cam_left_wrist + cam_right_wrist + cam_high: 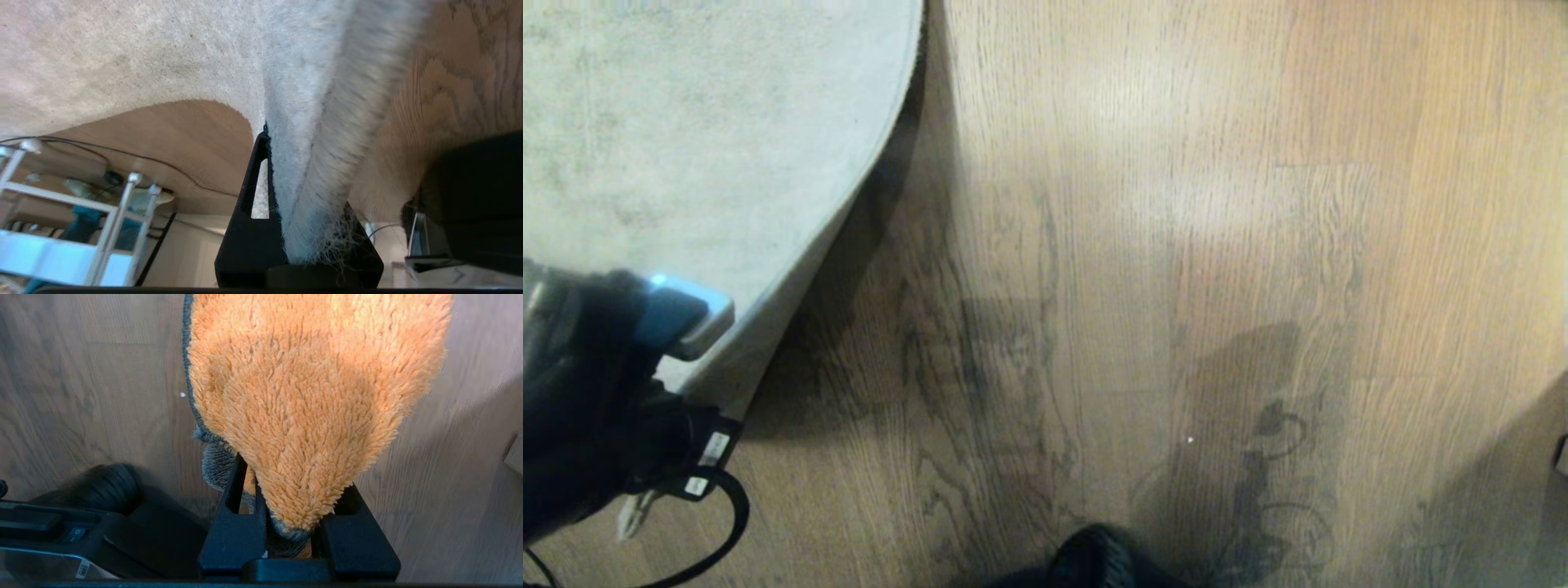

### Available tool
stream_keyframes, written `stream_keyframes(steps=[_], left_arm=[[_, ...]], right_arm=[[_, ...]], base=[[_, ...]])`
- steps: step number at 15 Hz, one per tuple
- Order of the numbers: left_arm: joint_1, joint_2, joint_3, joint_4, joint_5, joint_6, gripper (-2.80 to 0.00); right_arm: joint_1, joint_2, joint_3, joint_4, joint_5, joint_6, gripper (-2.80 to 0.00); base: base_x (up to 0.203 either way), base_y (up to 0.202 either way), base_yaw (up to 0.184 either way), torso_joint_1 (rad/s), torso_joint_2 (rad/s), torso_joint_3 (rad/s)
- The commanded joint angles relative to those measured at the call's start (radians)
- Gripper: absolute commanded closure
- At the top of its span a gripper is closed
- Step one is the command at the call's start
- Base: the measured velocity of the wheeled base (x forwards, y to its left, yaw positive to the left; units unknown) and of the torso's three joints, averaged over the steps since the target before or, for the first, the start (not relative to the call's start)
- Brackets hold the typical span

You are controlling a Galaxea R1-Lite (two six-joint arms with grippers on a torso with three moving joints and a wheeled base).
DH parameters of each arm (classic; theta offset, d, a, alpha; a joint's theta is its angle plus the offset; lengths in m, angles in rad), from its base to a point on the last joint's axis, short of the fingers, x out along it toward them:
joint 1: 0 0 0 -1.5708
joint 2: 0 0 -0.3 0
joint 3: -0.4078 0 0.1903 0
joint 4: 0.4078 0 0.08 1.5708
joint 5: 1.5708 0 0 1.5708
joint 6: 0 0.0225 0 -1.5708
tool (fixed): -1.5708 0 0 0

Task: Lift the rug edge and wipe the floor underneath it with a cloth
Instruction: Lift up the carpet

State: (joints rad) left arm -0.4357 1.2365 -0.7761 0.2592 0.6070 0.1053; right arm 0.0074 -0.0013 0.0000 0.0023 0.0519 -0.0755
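Left gripper (286,228): I see it clamped on the rug edge (310,171), raised off the floor (1094,245).
Right gripper (286,535): I see it pinching the cloth (310,396), hanging above that floor.

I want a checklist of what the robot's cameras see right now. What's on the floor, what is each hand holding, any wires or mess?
Surface: wood-grain floor, bare beside the rug, with dark shadows on it.
Job's things: rug edge raised off the floor at its corner; orange cloth with a grey border hanging from the right gripper above the floor.
Clutter: one tiny white speck on the floor.
Grippers: left gripper, jaws closed on the rug edge; right gripper, jaws closed on the cloth.
Cables: black cable looping by the left arm; thin black cable on the floor past the rug.
Surroundings: metal frame; a person's legs behind it.
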Motion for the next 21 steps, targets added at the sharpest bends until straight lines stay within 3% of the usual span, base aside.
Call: stream_keyframes(steps=[1, 15, 21], left_arm=[[-0.002, -0.008, 0.021, 0.0, 0.002, 0.001, 0.0], [-0.001, -0.03, 0.069, 0.0, 0.002, -0.021, 0.0], [-0.003, -0.071, 0.094, 0.002, 0.002, -0.022, 0.0]], right_arm=[[0.001, 0.001, 0.0, 0.001, 0.0, -0.001, 0.0], [0.0, 0.001, 0.0, 0.001, 0.0, -0.001, 0.0], [0.002, 0.001, 0.0, 0.001, 0.0, -0.001, 0.0]], base=[[0.0, 0.0, 0.0, 0.0, 0.0, 0.0], [0.0, 0.172, -0.004, 0.002, 0.0, 0.003], [0.0, 0.029, 0.0, 0.001, 0.0, 0.001]])
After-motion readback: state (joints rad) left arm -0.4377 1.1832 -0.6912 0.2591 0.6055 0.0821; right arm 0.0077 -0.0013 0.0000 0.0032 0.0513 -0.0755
